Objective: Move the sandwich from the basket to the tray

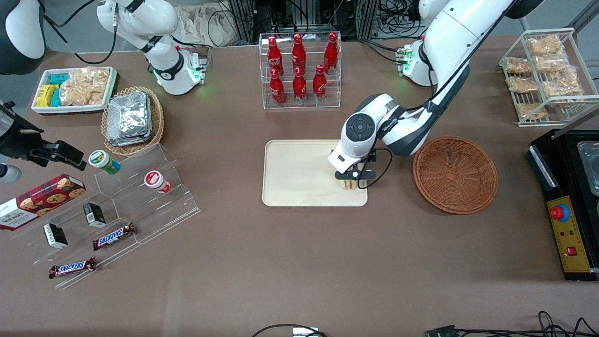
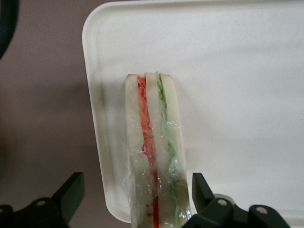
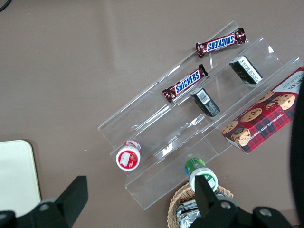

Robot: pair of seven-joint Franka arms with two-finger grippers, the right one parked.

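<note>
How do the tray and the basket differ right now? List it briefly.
The tray is a flat cream rectangle with rounded corners; the basket is round, reddish-brown woven wicker. The tray holds the sandwich at its edge nearest the basket; the basket holds nothing. The gripper hangs over the tray, fingers open either side of the sandwich, not over the basket. Both rest on the brown table, side by side.

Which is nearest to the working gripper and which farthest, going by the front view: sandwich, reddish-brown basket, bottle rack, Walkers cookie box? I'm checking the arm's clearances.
1. The sandwich, on the tray, directly under the gripper, between its open fingers.
2. The basket, beside the tray, toward the working arm's end.
3. The bottle rack, farther from the front camera.
4. The cookie box, at the parked arm's end.
</note>
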